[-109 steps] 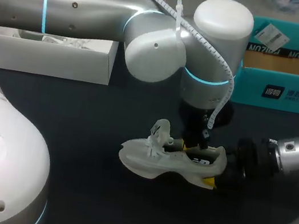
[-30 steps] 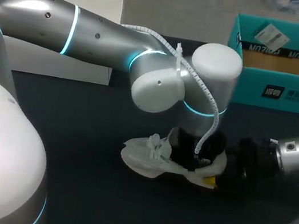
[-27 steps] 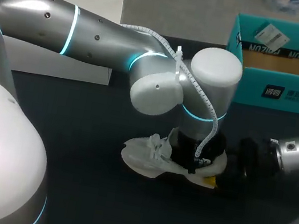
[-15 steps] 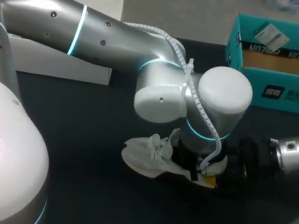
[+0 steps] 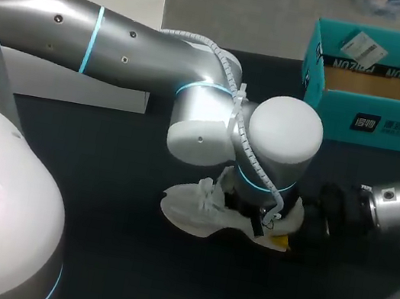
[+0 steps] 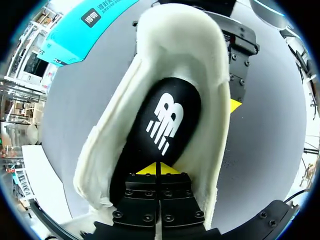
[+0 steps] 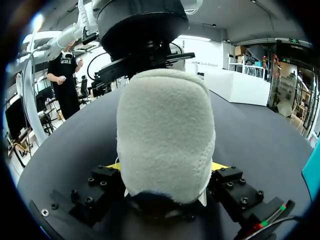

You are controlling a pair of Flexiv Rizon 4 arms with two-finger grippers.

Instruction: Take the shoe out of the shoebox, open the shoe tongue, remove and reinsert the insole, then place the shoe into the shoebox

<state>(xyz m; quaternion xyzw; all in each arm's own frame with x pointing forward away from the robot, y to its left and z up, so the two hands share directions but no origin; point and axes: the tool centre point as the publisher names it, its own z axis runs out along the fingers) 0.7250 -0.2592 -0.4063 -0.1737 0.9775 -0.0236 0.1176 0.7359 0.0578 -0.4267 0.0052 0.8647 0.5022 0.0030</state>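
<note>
Shoe [image 5: 197,211] is sitting on the table [image 5: 102,179], the right gripper [image 7: 166,167] pinching its heel. Left gripper [image 6: 157,169] has been dropping into the opening, fingers pressed together on the insole [image 6: 165,125]. Guessing it's working on the insole now.

Cream-white fabric shoe [image 6: 200,60] on dark grey counter [image 6: 270,150], black insole [image 6: 167,125] inside, left gripper [image 6: 156,169] over the insole, yellow tips together, teal cardboard shoebox [image 6: 75,30] beyond

Robot lab bench, left arm [image 5: 126,43] and right arm [image 5: 399,204] silver with lit blue rings, spiral-wrapped cable [image 5: 244,138] on left wrist, dark matte table [image 5: 102,179], staged props on it, white shoe [image 5: 189,213], teal shoebox [image 5: 375,122], white box [image 5: 94,92]
</note>
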